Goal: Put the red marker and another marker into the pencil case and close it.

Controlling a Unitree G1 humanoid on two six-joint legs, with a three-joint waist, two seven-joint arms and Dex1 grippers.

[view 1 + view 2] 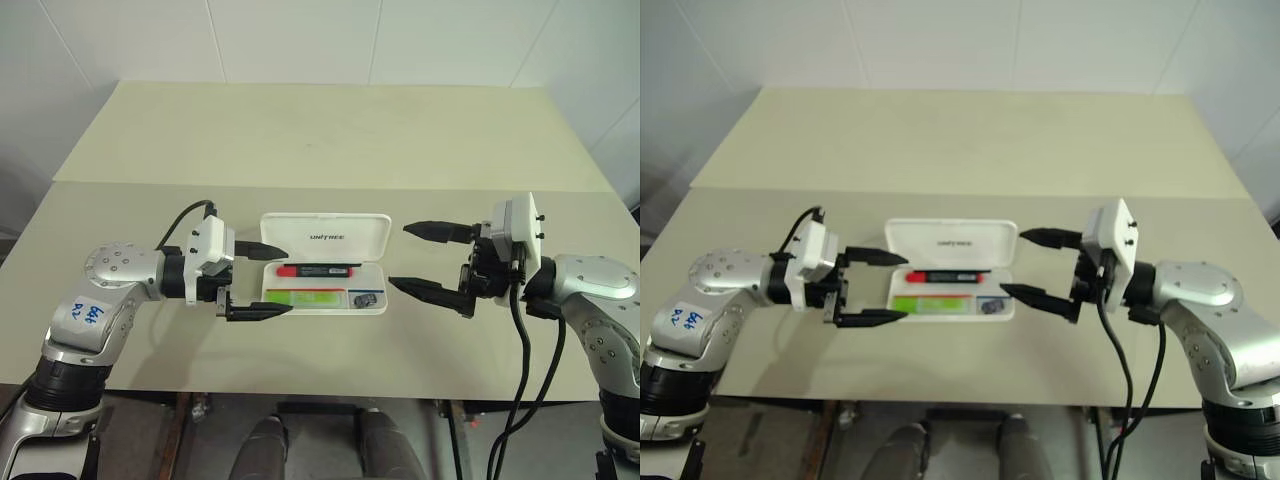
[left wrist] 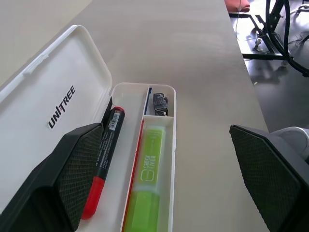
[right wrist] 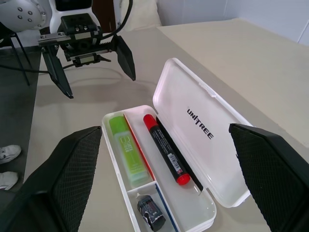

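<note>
Two markers are in and the pencil case (image 1: 325,262) lies open between both grippers, its long axis running from one to the other, lid standing on the far side. Left gripper (image 1: 266,280), jaws spread and empty, straddles its near end; right gripper (image 1: 428,261), also spread, hangs just off the other. Inside: one red marker (image 1: 318,270), one green marker (image 1: 303,297), one small dark item (image 1: 364,298).

The pencil case (image 1: 325,262) is lying open on the worktop (image 1: 330,150), holding the red marker (image 1: 318,270) behind another marker (image 1: 305,297).
</note>
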